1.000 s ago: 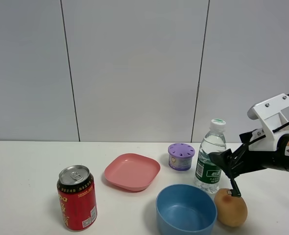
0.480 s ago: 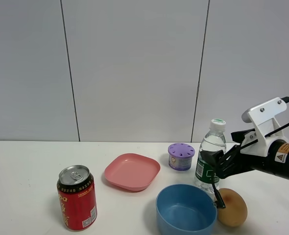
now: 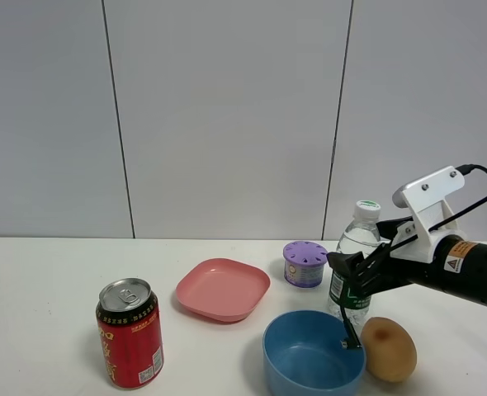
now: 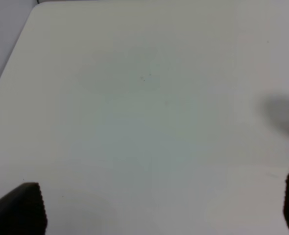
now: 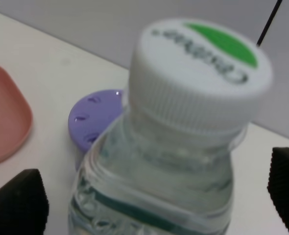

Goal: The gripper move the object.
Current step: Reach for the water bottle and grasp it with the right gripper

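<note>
**Right claw straddles the water bottle, not yet closed**

We see the water bottle (image 3: 361,238) standing upright on the white table (image 3: 45,289), with the right gripper (image 3: 347,297) reaching in at the level of its label. In the right wrist view the bottle (image 5: 183,147) sits between the two black fingertips (image 5: 18,200), which stand wide apart on either side with bare space showing, so the jaws are spread and touch nothing.

Just beside the bottle, on the side away from the arm, is the purple-lidded container (image 3: 304,263); farther that way lie the pink plate (image 3: 223,289) and the red can (image 3: 130,332). In front of the bottle are the blue bowl (image 3: 314,351) and a brownish fruit (image 3: 388,348).

The left gripper (image 4: 154,205) hangs spread over bare table.
</note>
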Tool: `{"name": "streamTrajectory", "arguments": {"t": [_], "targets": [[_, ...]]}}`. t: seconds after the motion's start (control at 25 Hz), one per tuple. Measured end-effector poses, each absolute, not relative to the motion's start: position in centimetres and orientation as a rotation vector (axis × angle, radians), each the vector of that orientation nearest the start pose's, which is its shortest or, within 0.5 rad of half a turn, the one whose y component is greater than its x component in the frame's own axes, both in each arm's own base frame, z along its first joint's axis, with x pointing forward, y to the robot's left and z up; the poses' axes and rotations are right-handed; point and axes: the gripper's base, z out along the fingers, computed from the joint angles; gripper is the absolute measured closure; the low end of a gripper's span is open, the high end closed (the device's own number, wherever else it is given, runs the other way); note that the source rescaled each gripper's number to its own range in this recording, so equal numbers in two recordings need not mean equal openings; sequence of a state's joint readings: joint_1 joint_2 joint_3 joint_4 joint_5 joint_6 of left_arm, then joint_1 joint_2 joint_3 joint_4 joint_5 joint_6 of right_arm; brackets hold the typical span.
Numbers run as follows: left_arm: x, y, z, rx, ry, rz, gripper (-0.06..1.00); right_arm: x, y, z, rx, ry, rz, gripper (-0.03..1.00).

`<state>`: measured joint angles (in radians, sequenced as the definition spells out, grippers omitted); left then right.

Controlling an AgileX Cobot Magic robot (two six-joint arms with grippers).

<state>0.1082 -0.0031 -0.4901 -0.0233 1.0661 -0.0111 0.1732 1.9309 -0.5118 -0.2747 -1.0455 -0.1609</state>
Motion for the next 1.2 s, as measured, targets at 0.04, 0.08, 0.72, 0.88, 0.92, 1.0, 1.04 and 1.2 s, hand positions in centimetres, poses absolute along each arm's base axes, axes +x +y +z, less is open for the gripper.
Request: {"name": "streamTrajectory", "arguments": {"t": [0.04, 0.08, 0.72, 0.88, 0.92, 1.0, 1.04, 1.2], "targets": [[-0.4, -0.2, 27.4, -0.122, 2.053, 0.032, -0.06, 29.2, 7.3, 10.7, -0.598, 1.779, 0.134, 0.03], [-0.4, -0.2, 27.4, -0.122, 2.053, 0.032, -0.06, 29.2, 7.4, 10.5, -0.602, 1.787, 0.136, 0.03], [-0.4, -0.2, 27.4, -0.122, 2.053, 0.032, -0.06, 29.9, 8.3, 9.6, -0.616, 1.785, 0.165, 0.2], [-0.4, -0.2, 27.4, -0.122, 2.053, 0.032, -0.06, 30.0, 8.3, 9.5, -0.615, 1.785, 0.164, 0.34], [-0.4, -0.2, 27.4, -0.122, 2.053, 0.032, -0.06, 30.0, 8.3, 9.5, -0.611, 1.787, 0.163, 0.37], [-0.4, -0.2, 27.4, -0.122, 2.053, 0.032, -0.06, 30.0, 8.2, 9.4, -0.601, 1.793, 0.158, 0.41], [-0.4, -0.2, 27.4, -0.122, 2.053, 0.032, -0.06, 30.0, 8.2, 9.4, -0.598, 1.795, 0.157, 0.45], [-0.4, -0.2, 27.4, -0.122, 2.053, 0.032, -0.06, 30.1, 8.2, 9.3, -0.589, 1.8, 0.154, 0.71]]}}
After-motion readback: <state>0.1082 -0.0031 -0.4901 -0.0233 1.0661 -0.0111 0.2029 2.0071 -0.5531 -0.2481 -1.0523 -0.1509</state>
